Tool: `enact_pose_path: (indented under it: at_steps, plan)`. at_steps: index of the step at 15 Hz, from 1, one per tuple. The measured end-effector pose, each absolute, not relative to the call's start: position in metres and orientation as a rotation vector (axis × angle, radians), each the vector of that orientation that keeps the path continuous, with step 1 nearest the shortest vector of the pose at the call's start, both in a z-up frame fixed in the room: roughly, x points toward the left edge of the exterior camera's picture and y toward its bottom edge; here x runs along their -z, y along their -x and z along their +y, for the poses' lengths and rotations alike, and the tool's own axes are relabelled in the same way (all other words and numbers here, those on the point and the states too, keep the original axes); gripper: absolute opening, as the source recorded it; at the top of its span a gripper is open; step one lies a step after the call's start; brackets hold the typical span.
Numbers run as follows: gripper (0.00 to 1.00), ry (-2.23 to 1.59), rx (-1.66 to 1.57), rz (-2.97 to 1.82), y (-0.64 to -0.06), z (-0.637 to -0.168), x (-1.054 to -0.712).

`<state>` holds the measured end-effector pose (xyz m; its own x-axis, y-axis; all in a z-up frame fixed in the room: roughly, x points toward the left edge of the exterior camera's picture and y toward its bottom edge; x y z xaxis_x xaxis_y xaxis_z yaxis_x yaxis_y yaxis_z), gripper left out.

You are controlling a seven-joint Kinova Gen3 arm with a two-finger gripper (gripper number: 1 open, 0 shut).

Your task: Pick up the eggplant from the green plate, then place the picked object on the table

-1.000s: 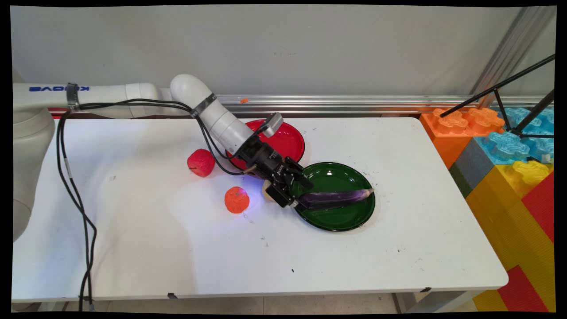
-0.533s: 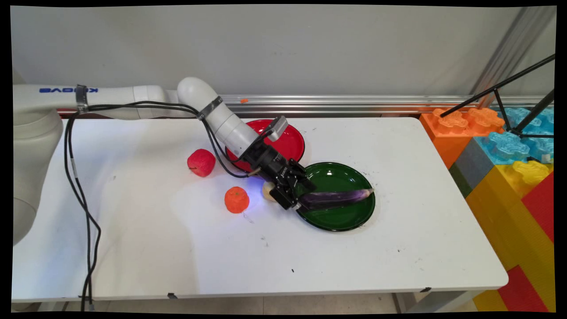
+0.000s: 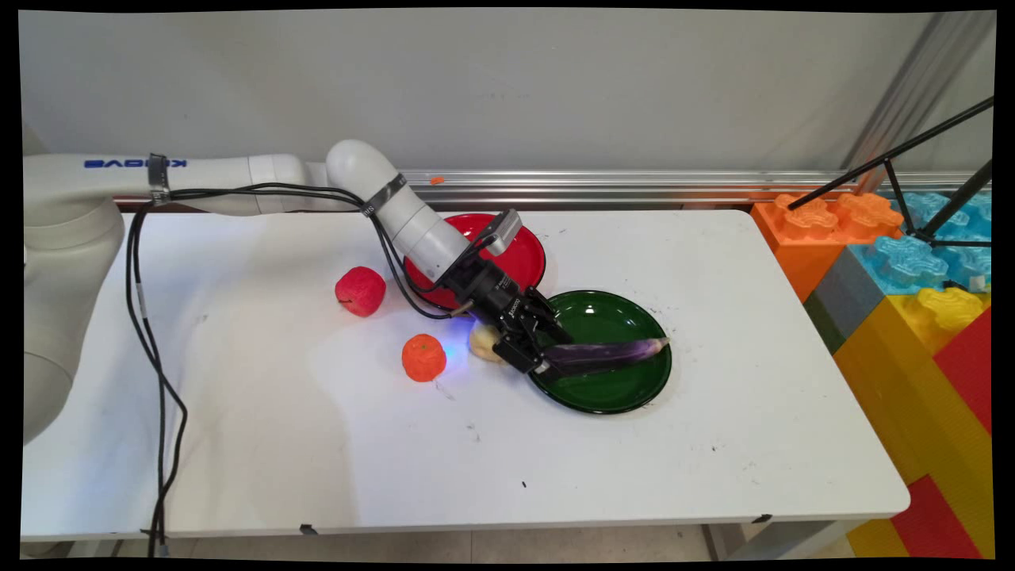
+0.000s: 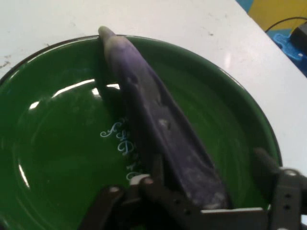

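Purple eggplant, long and slim, lies across the round dark-green glossy plate at the centre of the main view, its pale tapered tip resting at the plate's right rim. Open white bench surface spreads to the right of the plate and toward the bottom of the frame; the bench's right edge sits close to a stack of large orange, blue, yellow and red toy blocks. To the plate's upper left stands a round red plate, its rim close to the green one. A small cream-coloured rounded object lies on the bench just left of the green plate, an orange textured ball-shaped fruit further left, and a red textured apple-shaped fruit toward the upper left.

The black two-finger pincer reaches in from the upper left and sits at the eggplant's thick left end, over the green plate's left rim. In the hand view the eggplant runs from between the pincer fingers up toward the top of the frame, and the fingers stand spread on either side of it with a gap on the right side, so the pincer is open around it rather than clamped.

The arm hides part of the red plate and part of the cream object. White script on the green plate's floor is too small to read.
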<state>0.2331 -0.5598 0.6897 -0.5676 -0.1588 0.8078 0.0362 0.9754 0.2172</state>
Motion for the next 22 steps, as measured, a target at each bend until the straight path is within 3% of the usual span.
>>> enact_pose_path:
  at_steps: [9,22]
  plan:
    - [0.0,-0.061,0.242,-2.173,-0.234,-0.565,-0.689]
    - [0.0,-0.091,0.212,-2.083,-0.245,-0.57,-0.737]
